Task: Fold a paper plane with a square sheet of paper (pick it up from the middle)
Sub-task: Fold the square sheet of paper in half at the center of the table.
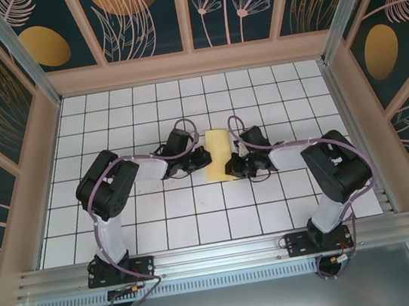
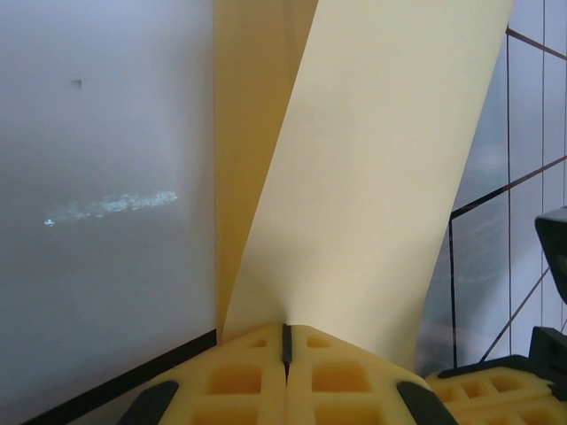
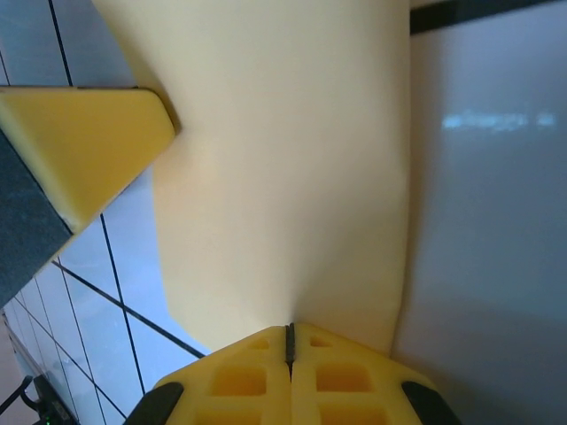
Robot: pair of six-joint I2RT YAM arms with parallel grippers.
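Left claw (image 2: 285, 335) and right claw (image 3: 289, 335) tight on one yellow sheet (image 1: 218, 149)

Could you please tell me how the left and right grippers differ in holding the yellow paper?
The left gripper pinches the thin pale yellow sheet of paper from its left side, the right gripper from its right. The right gripper sits nearer the arm bases than the left gripper. At the left gripper two paper layers part; at the right, one smooth face shows. Both are shut on it.
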